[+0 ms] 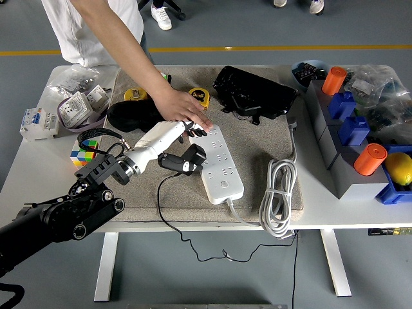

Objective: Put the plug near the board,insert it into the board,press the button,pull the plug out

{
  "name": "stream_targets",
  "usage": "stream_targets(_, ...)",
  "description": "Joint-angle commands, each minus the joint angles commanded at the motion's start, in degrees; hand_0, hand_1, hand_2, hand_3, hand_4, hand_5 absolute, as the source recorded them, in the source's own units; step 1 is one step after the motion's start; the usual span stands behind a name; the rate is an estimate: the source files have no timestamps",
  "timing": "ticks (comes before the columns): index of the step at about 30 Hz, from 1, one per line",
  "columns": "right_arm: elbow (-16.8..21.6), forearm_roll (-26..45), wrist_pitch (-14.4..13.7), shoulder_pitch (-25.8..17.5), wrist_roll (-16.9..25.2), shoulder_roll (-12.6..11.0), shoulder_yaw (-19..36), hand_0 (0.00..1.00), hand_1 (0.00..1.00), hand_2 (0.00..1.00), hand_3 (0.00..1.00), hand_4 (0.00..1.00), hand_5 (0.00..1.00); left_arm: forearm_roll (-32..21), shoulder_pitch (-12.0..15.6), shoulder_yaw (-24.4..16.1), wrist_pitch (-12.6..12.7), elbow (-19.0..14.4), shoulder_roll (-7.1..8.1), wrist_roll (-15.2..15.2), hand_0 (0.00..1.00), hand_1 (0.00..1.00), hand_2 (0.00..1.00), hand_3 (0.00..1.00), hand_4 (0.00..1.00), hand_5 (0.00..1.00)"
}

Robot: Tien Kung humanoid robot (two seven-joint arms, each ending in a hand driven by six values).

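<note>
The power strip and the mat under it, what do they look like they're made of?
The power strip looks like hard white plastic, smooth with a slight sheen and moulded socket holes. The mat under it looks like grey-brown fabric, perhaps felt or short carpet: dull, fuzzy and speckled, with soft edges. Neither can be confirmed by sight alone.

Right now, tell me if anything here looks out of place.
A person's hand presses on the strip's far end, right beside the left hand. The plug lies on its side against the strip, not inserted.
</note>
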Motion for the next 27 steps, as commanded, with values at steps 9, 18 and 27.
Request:
stream_targets(9, -0.06, -0.05, 0.01, -0.2, 0.05, -0.16, 0.08, 0.661, 0.683, 0.677, 0.58, 0.998, 0.573, -2.12, 7.78, -6.72, 2.28, -6.14, 1.67, -0.21, 0.778, 0.824, 0.853, 0.802, 0.937, 0.955)
stream_targets(18, 0.09, -0.31, 0.05, -0.13, 0.13, -0.04, 0.36, 0.661, 0.683, 0.678, 0.58, 0.998, 0.573, -2.07, 12.6, -9.48, 0.87, -7.95, 1.43, 2.26, 0.829, 0.865, 0.882, 0.839, 0.929, 0.998)
stream_targets(27, 0.06, -0.01, 0.06, -0.11, 0.17, -0.17, -0.31, 0.662, 0.683, 0.678, 0.58, 0.998, 0.572, -1.49, 13.66, -7.39, 0.18, -8.32, 2.08, 1.96, 0.835, 0.872, 0.885, 0.813, 0.919, 0.998)
